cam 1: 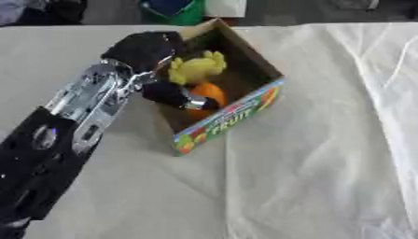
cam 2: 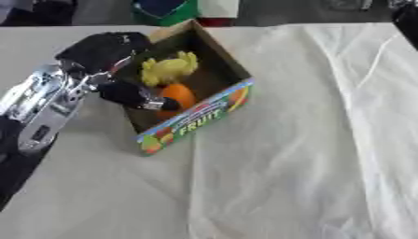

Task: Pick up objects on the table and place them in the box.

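Cardboard box (cam 1: pixel 245 60) printed FRUIT, standing askew near the far edge of the cloth-covered table (cam 1: pixel 326 177), toward its far left corner. Inside, lying touching: a yellow, lobed item (cam 1: pixel 196 67) and an orange, rounded item (cam 1: pixel 209 93). Left hand (cam 1: pixel 155 60) reaching over the box's left wall, fingers (cam 1: pixel 176 95) curling down onto the orange item; whether actually pinching it, impossible to tell. Right hand barely showing, at the far right edge. Judging by looks: both items light, probably toy fruit, smooth and prone to rolling; best taken across the widest part.

One box (cam 1: pixel 233 116), one yellow object (cam 1: pixel 196 67), one orange object (cam 1: pixel 210 92)
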`<action>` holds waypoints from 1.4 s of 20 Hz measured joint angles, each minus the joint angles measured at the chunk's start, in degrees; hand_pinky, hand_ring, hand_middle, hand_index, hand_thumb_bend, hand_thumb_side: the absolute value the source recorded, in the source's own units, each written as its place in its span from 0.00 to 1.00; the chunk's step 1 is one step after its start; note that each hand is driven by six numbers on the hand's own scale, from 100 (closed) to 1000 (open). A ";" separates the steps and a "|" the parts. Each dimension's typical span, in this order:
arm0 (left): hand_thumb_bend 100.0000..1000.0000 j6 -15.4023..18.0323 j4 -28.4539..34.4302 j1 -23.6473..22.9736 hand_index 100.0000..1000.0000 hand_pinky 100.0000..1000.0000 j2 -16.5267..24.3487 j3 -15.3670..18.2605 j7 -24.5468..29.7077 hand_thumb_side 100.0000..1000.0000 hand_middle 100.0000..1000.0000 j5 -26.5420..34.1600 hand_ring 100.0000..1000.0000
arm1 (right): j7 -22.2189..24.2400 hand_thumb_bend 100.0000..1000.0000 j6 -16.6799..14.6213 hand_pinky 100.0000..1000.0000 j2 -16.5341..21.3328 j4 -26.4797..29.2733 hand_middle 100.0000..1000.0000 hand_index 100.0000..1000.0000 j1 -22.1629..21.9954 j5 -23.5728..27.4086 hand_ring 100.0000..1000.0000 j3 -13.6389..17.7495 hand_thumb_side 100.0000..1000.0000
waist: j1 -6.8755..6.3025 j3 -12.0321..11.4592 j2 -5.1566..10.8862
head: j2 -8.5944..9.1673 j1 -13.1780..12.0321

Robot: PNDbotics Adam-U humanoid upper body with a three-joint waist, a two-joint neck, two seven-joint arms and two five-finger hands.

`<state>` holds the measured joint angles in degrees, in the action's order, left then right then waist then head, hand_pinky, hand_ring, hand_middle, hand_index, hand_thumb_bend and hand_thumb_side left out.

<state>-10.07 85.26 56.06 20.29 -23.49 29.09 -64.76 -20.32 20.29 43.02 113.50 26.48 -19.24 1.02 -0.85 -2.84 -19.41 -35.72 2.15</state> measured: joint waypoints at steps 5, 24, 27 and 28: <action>0.90 -1.27 4.41 0.02 0.91 0.70 1.21 2.00 -1.12 1.00 0.85 -0.32 0.88 | -0.01 0.00 -0.01 0.66 0.00 0.00 0.58 0.75 -0.03 0.07 0.70 0.00 0.68 | 0.21 -0.47 0.12 | 0.00 0.05; 0.55 -8.48 27.87 -14.75 0.96 0.65 21.94 10.06 3.71 0.78 0.82 30.39 0.85 | -0.66 0.00 0.21 0.66 0.03 0.00 0.58 0.74 -1.32 0.13 0.70 0.40 0.68 | 1.03 -1.86 1.42 | -0.52 1.22; 0.55 -8.85 28.30 -17.72 0.96 0.65 24.47 10.71 2.43 0.78 0.82 32.20 0.85 | -0.68 0.00 0.20 0.66 0.03 0.00 0.58 0.74 -1.33 0.15 0.70 0.41 0.68 | 1.39 -1.86 1.44 | -0.51 1.42; 0.55 -8.79 28.37 -18.58 0.96 0.65 25.13 10.84 2.07 0.78 0.82 32.55 0.85 | -0.68 0.00 0.19 0.66 0.03 0.00 0.58 0.74 -1.33 0.17 0.70 0.43 0.68 | 1.52 -1.86 1.45 | -0.50 1.61</action>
<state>-18.87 113.63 37.48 45.42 -12.64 31.15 -32.21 -21.00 20.49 43.04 113.50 25.15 -19.07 1.44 0.67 -4.71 -17.96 -36.22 3.76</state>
